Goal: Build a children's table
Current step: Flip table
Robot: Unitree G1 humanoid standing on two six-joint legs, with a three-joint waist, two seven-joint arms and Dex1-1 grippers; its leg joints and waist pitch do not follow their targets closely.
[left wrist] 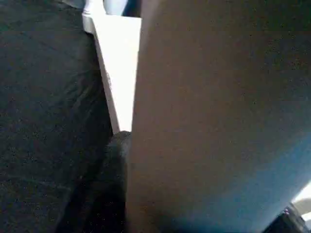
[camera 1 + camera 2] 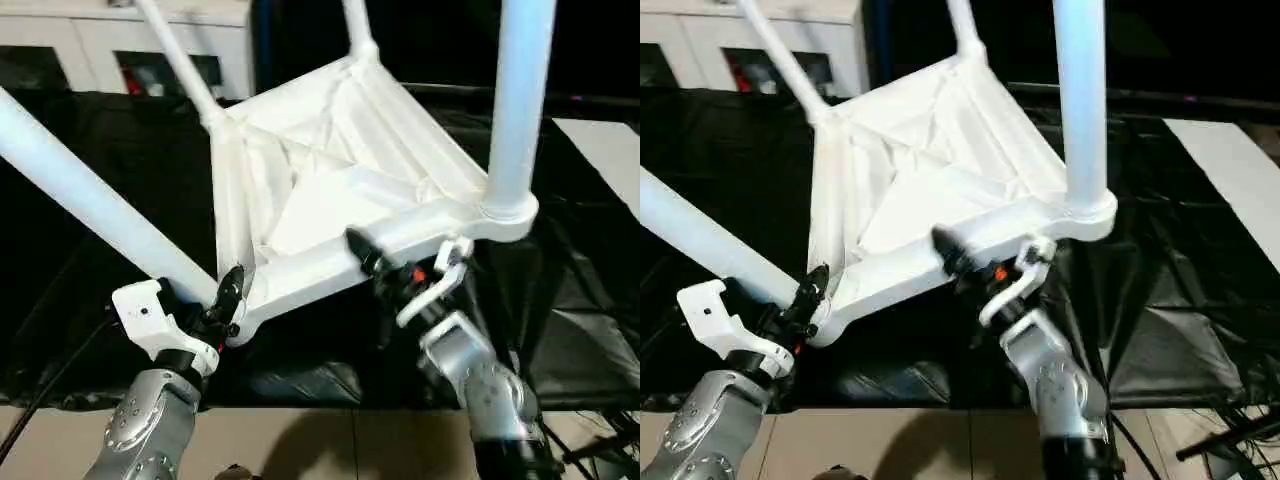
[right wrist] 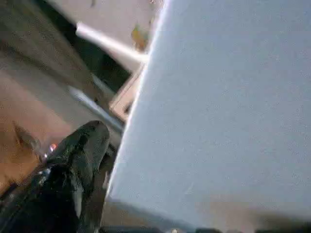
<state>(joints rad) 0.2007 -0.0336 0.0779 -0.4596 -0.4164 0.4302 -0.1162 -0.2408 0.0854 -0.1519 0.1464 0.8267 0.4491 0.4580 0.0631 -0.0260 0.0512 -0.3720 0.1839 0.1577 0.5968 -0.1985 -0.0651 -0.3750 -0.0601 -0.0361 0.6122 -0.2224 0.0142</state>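
Tabletop, white ribbed plastic, tilted over black-draped counter, four white tube legs fitted: left end effector pinches leg base at near corner, right end effector wide at rim; you tip slowly.

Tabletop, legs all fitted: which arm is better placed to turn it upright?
Probably the left. The left gripper is closed around the base of the near-left leg at the tabletop's near corner. The right gripper, jaws wide, only rests against the near edge.
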